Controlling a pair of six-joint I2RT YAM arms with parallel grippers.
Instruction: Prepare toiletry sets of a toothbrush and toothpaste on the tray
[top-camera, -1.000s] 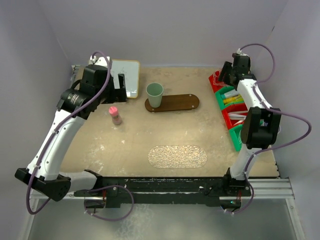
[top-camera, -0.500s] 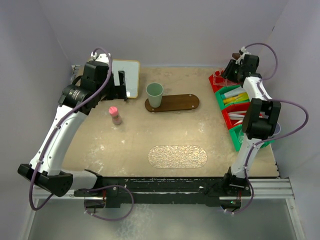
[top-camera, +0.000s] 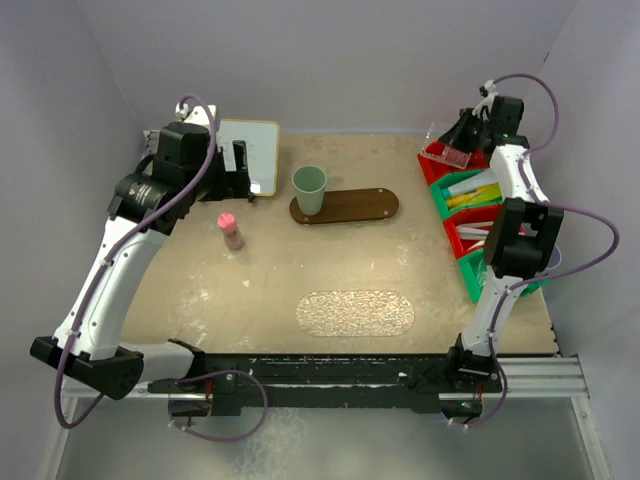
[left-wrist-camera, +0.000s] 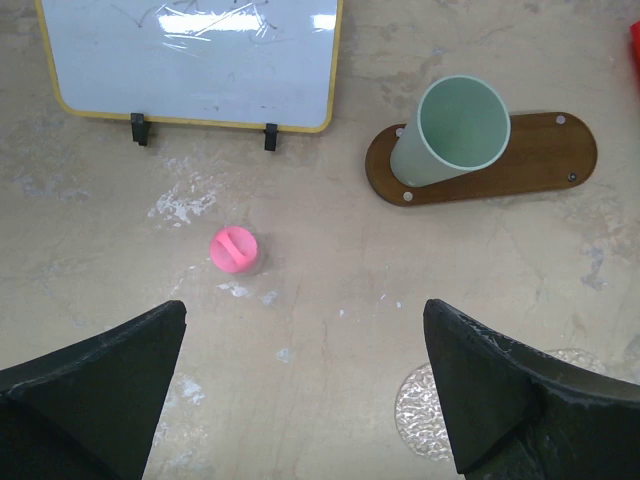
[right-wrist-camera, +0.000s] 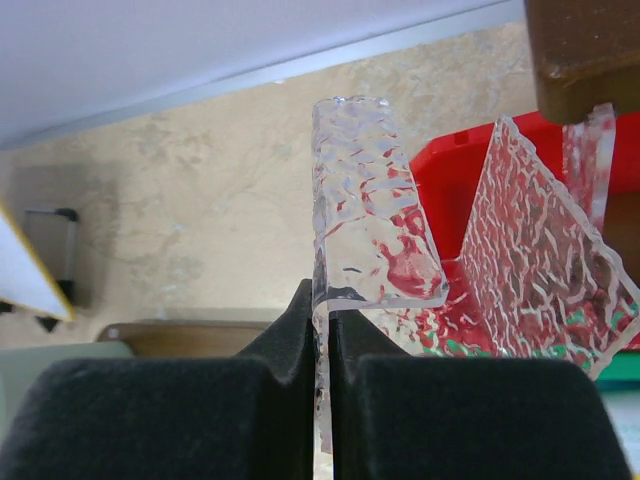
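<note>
**A:** Right gripper (right-wrist-camera: 322, 330) is up at the far right corner, and the fingers are pressed tight on the thin edge of a clear plastic piece (right-wrist-camera: 365, 220) above the red bin (right-wrist-camera: 450, 190). It looks like a dimpled tray.

**B:** So we're at the fetching stage, I'd say, getting a base for a set. Where's the rest of the kit?

**A:** One clear oval tray (top-camera: 355, 313) lies flat at the near middle of the table. A green cup (left-wrist-camera: 455, 130) stands on the left end of a wooden tray (left-wrist-camera: 540, 160). The pale brushes and coloured tubes seem to sit in the row of bins (top-camera: 440, 200) along the right edge, too small to sort out.

**B:** And the other arm?

**A:** Left gripper (left-wrist-camera: 300, 400) hangs high over the table's left side, fingers spread wide, holding nothing. A pink-capped bottle (left-wrist-camera: 236, 249) and a whiteboard (left-wrist-camera: 190, 60) are below it.

**B:** Next move?

**A:** My read is lift straight up clear of the bin wall, then swing inward and lay it flat. That edge pinch is narrow, so the piece could pivot.
</note>
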